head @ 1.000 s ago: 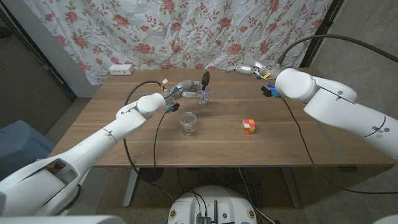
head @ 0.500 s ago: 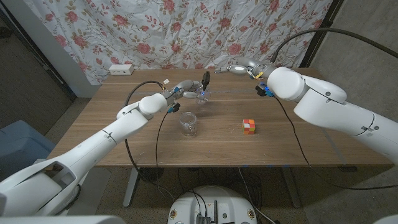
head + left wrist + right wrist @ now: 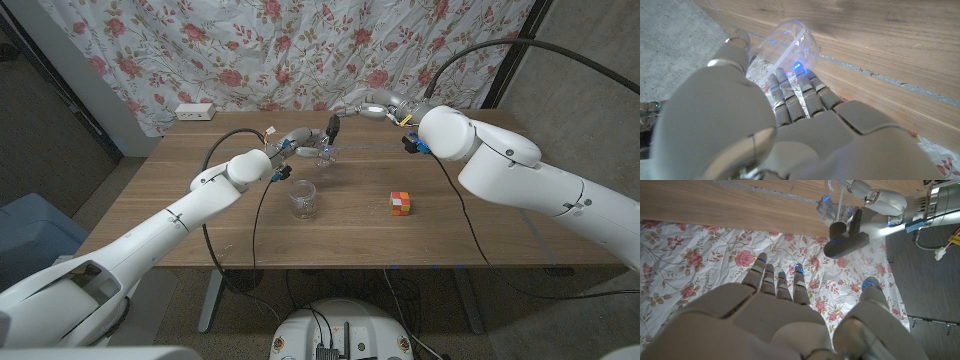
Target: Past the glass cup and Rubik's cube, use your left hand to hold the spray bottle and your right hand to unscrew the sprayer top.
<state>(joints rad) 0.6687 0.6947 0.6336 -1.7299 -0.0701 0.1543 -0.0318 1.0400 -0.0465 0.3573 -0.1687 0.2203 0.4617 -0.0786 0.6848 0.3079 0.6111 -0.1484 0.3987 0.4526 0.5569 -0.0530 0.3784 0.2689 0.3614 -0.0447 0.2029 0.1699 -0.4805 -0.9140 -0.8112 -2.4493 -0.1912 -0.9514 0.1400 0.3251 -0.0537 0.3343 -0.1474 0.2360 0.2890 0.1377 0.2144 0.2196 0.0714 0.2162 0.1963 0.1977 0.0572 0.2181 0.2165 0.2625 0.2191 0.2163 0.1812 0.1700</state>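
Left hand [image 3: 790, 130] fingers [image 3: 790, 92] wrap the clear bottle [image 3: 325, 152], gripping it upright above the table [image 3: 470, 235] past the cup [image 3: 302, 199], at 12 o'clock from it. Right hand [image 3: 785, 325], fingers apart and holding nothing, hangs near the dark sprayer top [image 3: 846, 239], not touching. The cube [image 3: 401, 203] sits at 3 o'clock from the cup. To do this step well, the right hand should close squarely around the top's collar while the left keeps the bottle from turning or tipping.
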